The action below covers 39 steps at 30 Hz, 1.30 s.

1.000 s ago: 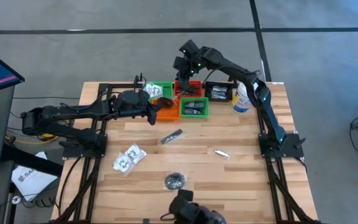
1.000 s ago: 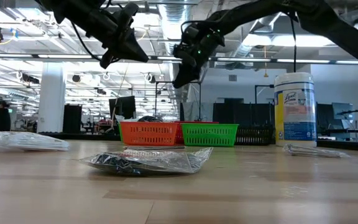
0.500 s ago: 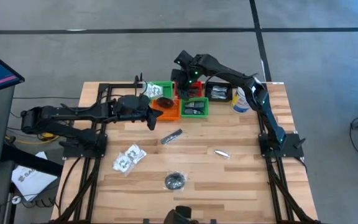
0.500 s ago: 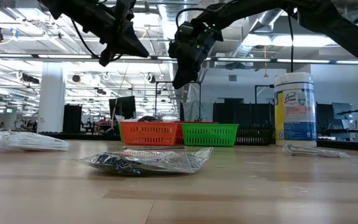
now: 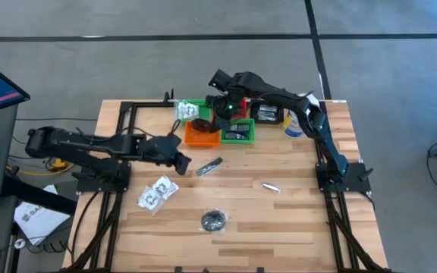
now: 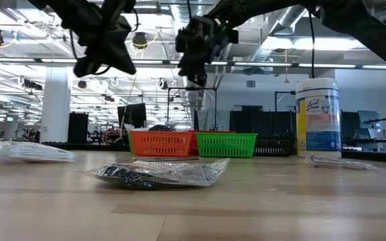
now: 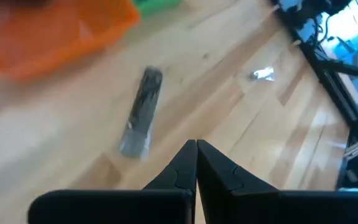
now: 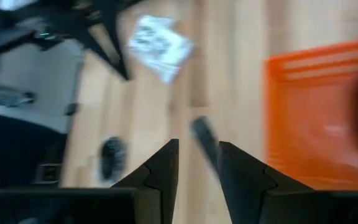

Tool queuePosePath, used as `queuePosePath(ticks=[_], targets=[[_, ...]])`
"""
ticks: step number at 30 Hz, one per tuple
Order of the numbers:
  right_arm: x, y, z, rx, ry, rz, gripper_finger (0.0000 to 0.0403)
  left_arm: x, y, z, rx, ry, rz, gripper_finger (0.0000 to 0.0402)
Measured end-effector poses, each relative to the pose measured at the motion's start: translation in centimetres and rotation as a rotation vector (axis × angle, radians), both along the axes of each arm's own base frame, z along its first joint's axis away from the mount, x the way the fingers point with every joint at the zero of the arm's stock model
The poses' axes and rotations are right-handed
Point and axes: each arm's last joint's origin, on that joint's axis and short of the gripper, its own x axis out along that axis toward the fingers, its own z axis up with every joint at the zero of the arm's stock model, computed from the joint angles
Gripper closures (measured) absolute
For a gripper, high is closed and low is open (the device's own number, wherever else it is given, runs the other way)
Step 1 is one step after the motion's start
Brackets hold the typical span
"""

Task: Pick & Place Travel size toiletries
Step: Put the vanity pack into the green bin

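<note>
The wooden surface (image 5: 294, 197) stood on grey floor (image 5: 127, 61). Toiletries (image 5: 210, 166) lay near the orange tray (image 5: 201, 135). Left tool (image 5: 182, 162) was together beside them; right tool (image 5: 220, 117), empty and slightly apart, hung above the tray.

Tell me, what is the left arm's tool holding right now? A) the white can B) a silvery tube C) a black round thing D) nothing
D: the left tool has its fingers pressed shut with nothing between them, while the silvery tube lies apart on the table ahead of it.
</note>
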Motion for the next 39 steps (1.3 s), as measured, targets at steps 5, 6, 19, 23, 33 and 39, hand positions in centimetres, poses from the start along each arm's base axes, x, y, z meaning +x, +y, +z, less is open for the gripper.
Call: queuePosePath(ticks=[5, 6, 19, 23, 33, 39], targets=[[-0.1, 2.5, 0.8, 0.080, -0.023, 0.082, 0.0300, -0.2, -2.1, -0.3, -0.133, 0.005, 0.042, 0.0401], [-0.3, 3.1, 1.0, 0.091, -0.022, 0.102, 0.0300, -0.2, -2.6, -0.3, -0.159, 0.003, 0.051, 0.0401], [-3.1, 10.0, 1.4, 0.074, -0.020, 0.323, 0.0300, -1.2, -7.3, -2.2, -0.316, 0.115, 0.183, 0.0401], [-3.8, 10.7, 1.2, 0.076, -0.011, 0.343, 0.0300, -1.0, -8.3, -3.6, -0.381, 0.215, 0.188, 0.0401], [-3.8, 10.9, 0.9, 0.076, -0.008, 0.346, 0.0300, -2.2, -9.3, -5.8, -0.414, 0.453, 0.294, 0.0401], [-3.7, 10.8, 1.0, 0.072, -0.017, 0.346, 0.0300, -4.0, -8.5, -6.2, -0.394, 0.639, 0.441, 0.0401]])
